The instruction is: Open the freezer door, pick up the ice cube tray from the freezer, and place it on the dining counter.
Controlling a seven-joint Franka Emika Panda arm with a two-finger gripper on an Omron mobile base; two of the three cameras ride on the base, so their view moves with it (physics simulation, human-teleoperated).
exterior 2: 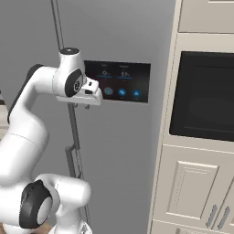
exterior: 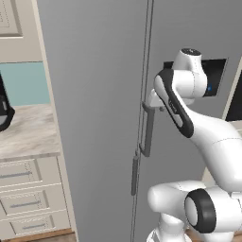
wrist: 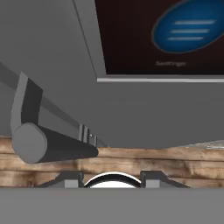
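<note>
Freezer door [exterior: 94, 118] closed, plain grey panel, long axis vertical, standing left of the seam next to the grey door with the black touchscreen [exterior 2: 119, 81]. Two vertical grey bar handles by the seam: a lower one on the freezer door [exterior: 134, 176], an upper one [exterior: 148, 130] just right of the seam. Claw [exterior 2: 87, 106] points down, at the top of the upper handle, just beside it; contact can't be told. Hand view: handle bar [wrist: 48, 146] seen end-on at lower left, running away toward the wooden floor [wrist: 175, 166]; finger tips [wrist: 153, 178] barely peek up, part-open gap, nothing between them. Marble table [exterior: 26, 130] at left over cream drawers [exterior: 28, 198]. Wall oven [exterior 2: 205, 103] at right.
</note>
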